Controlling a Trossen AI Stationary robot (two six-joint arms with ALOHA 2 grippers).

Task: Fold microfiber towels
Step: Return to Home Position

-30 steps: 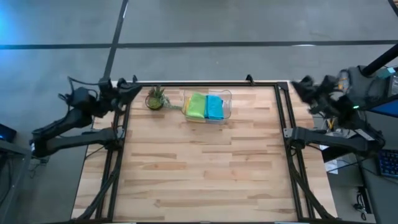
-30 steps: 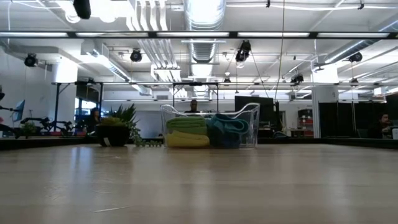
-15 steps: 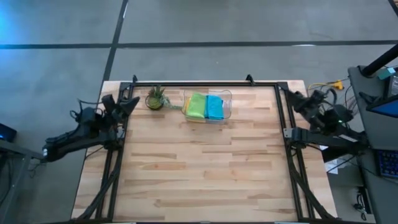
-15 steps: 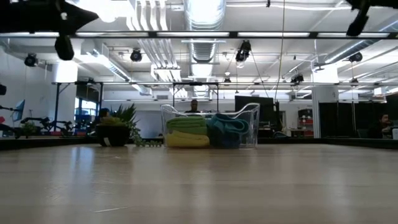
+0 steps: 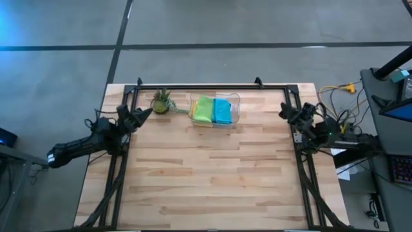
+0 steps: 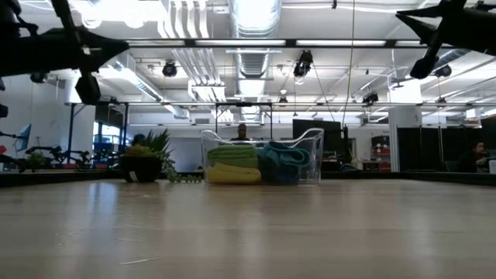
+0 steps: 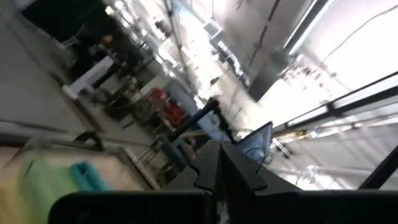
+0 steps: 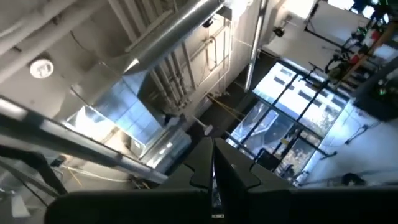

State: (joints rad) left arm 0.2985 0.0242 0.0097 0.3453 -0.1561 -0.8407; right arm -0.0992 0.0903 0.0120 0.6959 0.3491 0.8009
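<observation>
The microfiber towels lie folded inside a clear plastic bin [image 5: 215,110] at the far middle of the table: a lime green one [image 5: 203,109] and a blue one [image 5: 222,111] on top, with a yellow one [image 6: 232,174] under the green and a teal one [image 6: 285,159] beside it in the low view. My left gripper [image 5: 145,113] is shut and holds nothing, at the table's left edge near the far corner. My right gripper [image 5: 284,113] is shut and holds nothing, at the right edge. Both point up and away from the table top.
A small potted green plant [image 5: 161,102] stands just left of the bin. A black frame [image 5: 212,86] runs along the table's far edge and down both sides. The bare wooden top [image 5: 212,174] stretches from the bin to the near edge.
Both arms have folded down toward their bases at the table's two sides. The left gripper has sunk and come in over the left edge; the right gripper has sunk and come in toward the right edge. Both wrists have rolled. The towels have kept still.
</observation>
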